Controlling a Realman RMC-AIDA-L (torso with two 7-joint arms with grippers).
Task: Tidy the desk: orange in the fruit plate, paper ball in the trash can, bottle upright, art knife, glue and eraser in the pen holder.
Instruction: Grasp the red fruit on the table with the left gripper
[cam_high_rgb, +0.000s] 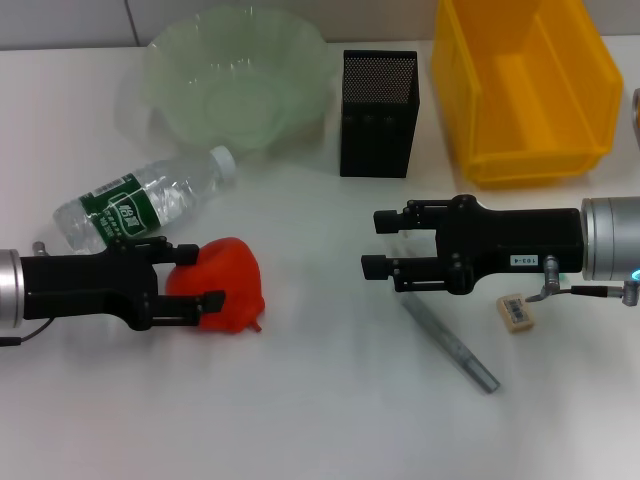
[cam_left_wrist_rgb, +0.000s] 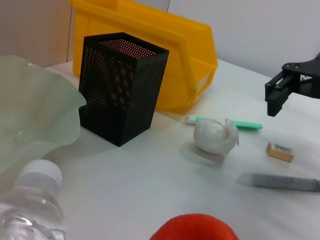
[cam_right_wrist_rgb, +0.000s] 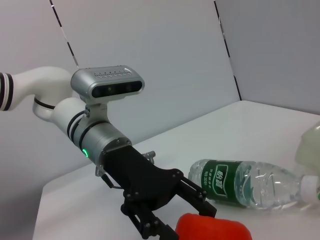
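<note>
Left gripper (cam_high_rgb: 205, 280): fingers spread either side of the orange (cam_high_rgb: 228, 285), not visibly clamped; the fruit sits on the table beside the lying water bottle (cam_high_rgb: 140, 205). Step in hand looks like the orange pick. Next: close, lift, carry to the green fruit plate (cam_high_rgb: 235, 75) behind. Pen holder (cam_high_rgb: 377, 112) stands mid-table, yellow bin (cam_high_rgb: 525, 90) beyond it. Right gripper (cam_high_rgb: 378, 242): open, empty, hovering over the art knife (cam_high_rgb: 450, 345); eraser (cam_high_rgb: 516, 311) just beside it.
</note>
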